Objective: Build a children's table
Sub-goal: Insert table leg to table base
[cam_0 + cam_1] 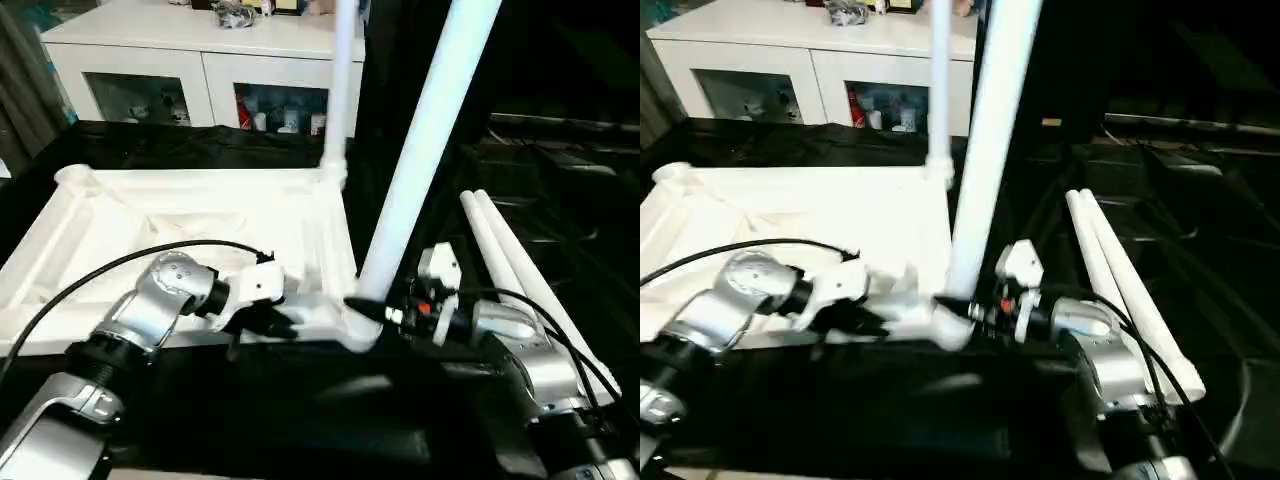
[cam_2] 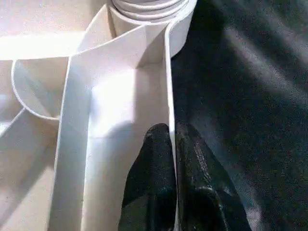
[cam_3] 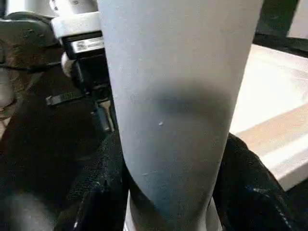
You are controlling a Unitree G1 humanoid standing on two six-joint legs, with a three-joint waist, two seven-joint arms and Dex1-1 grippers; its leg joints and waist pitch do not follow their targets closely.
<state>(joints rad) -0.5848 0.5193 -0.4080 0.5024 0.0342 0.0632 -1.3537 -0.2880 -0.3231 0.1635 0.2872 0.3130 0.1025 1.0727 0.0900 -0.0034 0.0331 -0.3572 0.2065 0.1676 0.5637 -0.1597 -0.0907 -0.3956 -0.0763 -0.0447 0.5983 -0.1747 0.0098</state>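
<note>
Black cloth covers the worktop (image 1: 180, 145); behind it stands a white cabinet (image 1: 200, 60) with glass doors and small items inside.

Children's table top (image 1: 180, 225) lies upside down on the cloth — ribbed underside up, rounded sockets at the corners. Far leg (image 1: 342, 80) already stands upright in the back corner socket. Near leg (image 1: 425, 140) rises from the near corner socket (image 1: 355, 325), leaning slightly; whether it is fully seated cannot be told. Two spare legs (image 1: 510, 270) lie side by side on the cloth to the right, touching each other. By my reading roughly half done: two legs placed, two left.

Left end effector (image 2: 168, 183) — fingers pressed together on the thin rim wall of the top, near that corner. Right end effector (image 3: 168, 192) clamps the near leg low down, a black finger on either side.

All parts smooth white plastic; legs long, round, tapered. Rim walls thin and upright.
</note>
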